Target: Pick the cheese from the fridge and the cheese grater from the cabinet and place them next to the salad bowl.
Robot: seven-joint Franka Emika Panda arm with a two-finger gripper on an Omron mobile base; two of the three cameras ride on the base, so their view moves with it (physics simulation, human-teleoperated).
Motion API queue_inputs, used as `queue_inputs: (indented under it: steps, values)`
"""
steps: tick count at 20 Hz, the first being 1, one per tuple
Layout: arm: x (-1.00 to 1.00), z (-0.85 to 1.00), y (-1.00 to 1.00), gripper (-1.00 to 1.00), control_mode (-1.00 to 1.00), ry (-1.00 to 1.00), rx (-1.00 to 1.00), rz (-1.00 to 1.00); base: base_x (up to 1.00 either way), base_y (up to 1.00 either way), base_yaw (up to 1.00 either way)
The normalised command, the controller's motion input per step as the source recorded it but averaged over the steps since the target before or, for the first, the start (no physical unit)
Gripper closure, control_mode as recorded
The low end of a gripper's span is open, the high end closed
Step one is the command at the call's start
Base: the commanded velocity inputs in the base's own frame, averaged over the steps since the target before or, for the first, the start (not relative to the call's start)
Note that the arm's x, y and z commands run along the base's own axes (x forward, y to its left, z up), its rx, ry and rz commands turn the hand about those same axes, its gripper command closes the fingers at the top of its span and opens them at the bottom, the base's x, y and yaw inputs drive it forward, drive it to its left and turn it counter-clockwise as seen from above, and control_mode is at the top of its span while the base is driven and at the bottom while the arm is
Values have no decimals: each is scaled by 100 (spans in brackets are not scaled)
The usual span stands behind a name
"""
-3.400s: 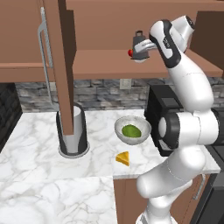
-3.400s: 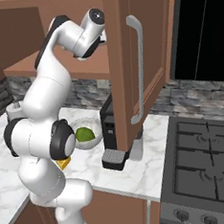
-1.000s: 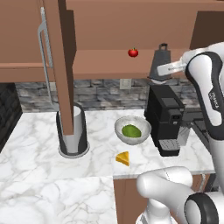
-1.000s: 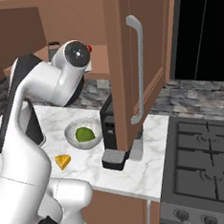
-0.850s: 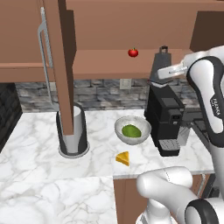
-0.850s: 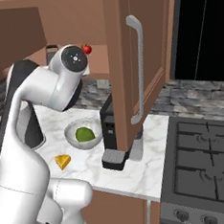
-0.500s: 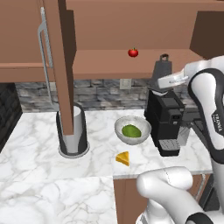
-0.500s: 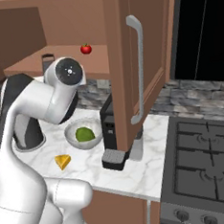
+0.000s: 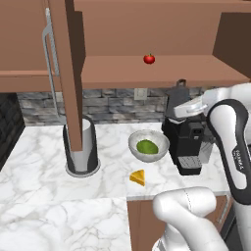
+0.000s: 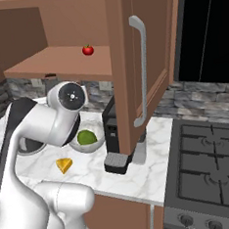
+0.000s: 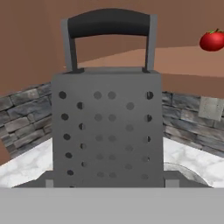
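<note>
- White marble counter (image 9: 44,196) ran under the open brown cabinet (image 9: 147,68), with a stone backsplash behind it.
- On the cabinet shelf sat a small red tomato (image 9: 149,59), alone and well apart from the arm.
- The salad bowl (image 9: 148,145) stood on the counter just left of the black coffee machine (image 9: 188,144); the cheese (image 9: 138,177) lay near it, in front and slightly left, not touching.
- A tall grey cylinder (image 9: 81,149) stood further left, partly behind the edge of the open cabinet door (image 9: 66,68).
- The coffee machine stood behind and to the right of the arm's hand.
- The arm was bent with its forearm clear of the coffee machine, the hand level with the machine's top.
- The cheese grater (image 11: 107,124) hung upright close before the hand camera, handle up; the gripper (image 9: 188,109) appeared to be clamped on its base, jaws fairly wide, though the fingertips were hidden.
- Compared with a second earlier, hand and grater had come down from shelf height to below the shelf; bowl, cheese and tomato had not moved.
</note>
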Motion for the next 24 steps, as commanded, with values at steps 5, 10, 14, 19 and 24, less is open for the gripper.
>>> queue_inputs:
  steps: [5, 10, 14, 19, 24]
  values:
    - [0, -50, 0, 100, -100, 3, 0, 0, 0, 0, 0]
    - [-2, -43, 0, 100, -100, 3, 0, 0, 0, 0, 0]
    - [-19, -41, 0, 100, -100, 2, 0, 0, 0, 0, 0]
    - [-11, -38, -3, 100, -100, 1, 0, 0, 0, 0, 0]
    - [-11, -37, -12, 100, -100, 0, 0, 0, 0, 0, 0]
